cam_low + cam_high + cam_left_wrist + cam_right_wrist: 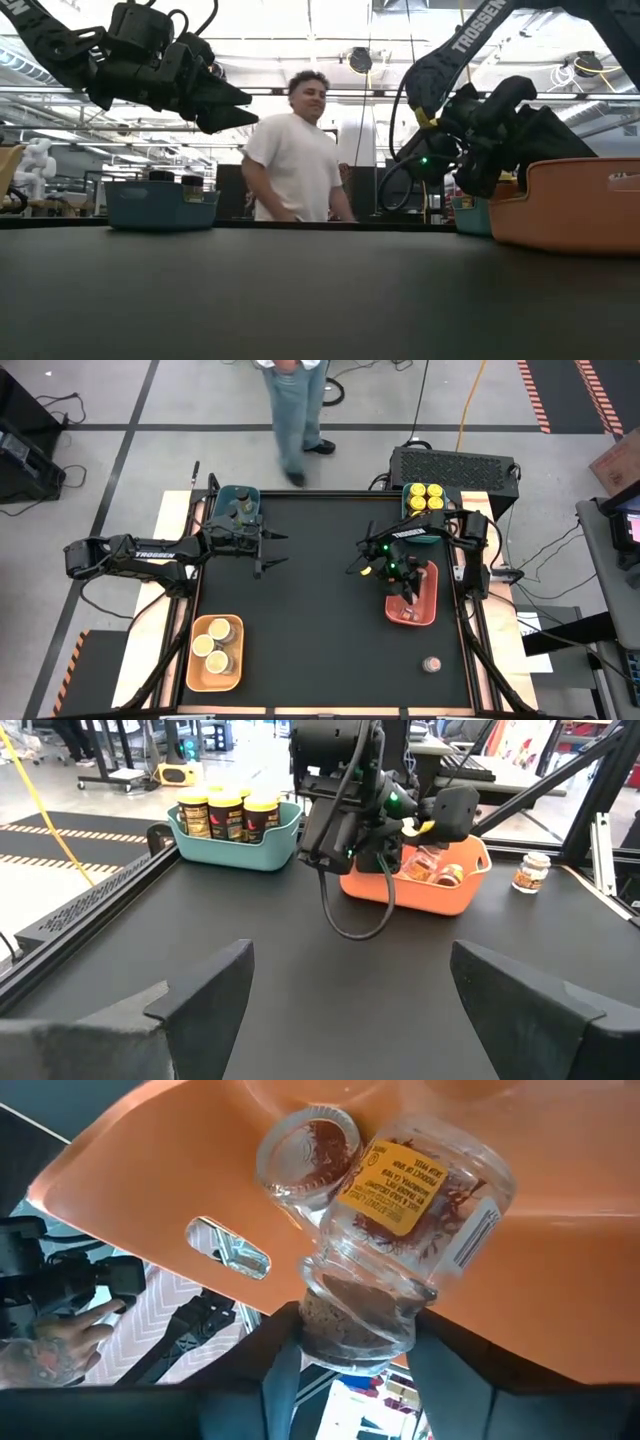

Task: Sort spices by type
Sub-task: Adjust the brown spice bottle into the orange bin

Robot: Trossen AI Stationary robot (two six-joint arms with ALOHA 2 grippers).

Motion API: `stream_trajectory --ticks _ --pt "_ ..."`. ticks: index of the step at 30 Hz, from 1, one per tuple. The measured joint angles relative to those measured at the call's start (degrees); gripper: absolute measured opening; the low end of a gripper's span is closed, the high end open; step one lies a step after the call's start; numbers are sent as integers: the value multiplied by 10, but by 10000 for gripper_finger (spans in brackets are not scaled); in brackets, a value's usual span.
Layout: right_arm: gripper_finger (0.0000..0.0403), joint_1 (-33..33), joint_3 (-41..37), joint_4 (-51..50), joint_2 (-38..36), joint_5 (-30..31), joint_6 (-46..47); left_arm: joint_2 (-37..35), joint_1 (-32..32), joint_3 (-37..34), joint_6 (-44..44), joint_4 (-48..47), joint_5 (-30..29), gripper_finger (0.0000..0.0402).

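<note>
My right gripper (408,592) reaches down into the orange tray (428,605) at the table's right. It is shut on a small clear jar (410,1190) with a yellow label and red threads inside. A second such jar (307,1155) lies in the tray beside it. A third small jar (432,663) stands upright on the table near the front right. My left gripper (275,552) hangs open above the table at the far left, with nothing between its fingers (215,990). My right gripper pinches the small jar by its lid end (350,1330) between the two fingers (285,1370), which slant down from above. The jar points away from the fingers, its body low in the orange tray beside the other jar. Whether it rests on the tray floor I cannot tell.
A blue tray (238,500) with dark-lidded jars stands at the far left. A teal tray (425,497) holds yellow-lidded jars at the far right. An orange tray (215,650) with tan-lidded jars stands at the near left. A person (295,410) stands beyond the far edge.
</note>
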Motion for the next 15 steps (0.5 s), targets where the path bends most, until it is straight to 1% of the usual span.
stream_trajectory --ticks 5,9,12,15 --pt "196 1 0 0 0 2 0 0 0 0 0 0 0 341" --pt "220 1 0 0 0 2 2 0 0 0 0 0 0 341" --pt "230 1 0 0 -1 2 7 0 0 0 0 0 0 341" --pt "233 1 3 -1 -9 2 19 0 0 0 0 0 0 341"
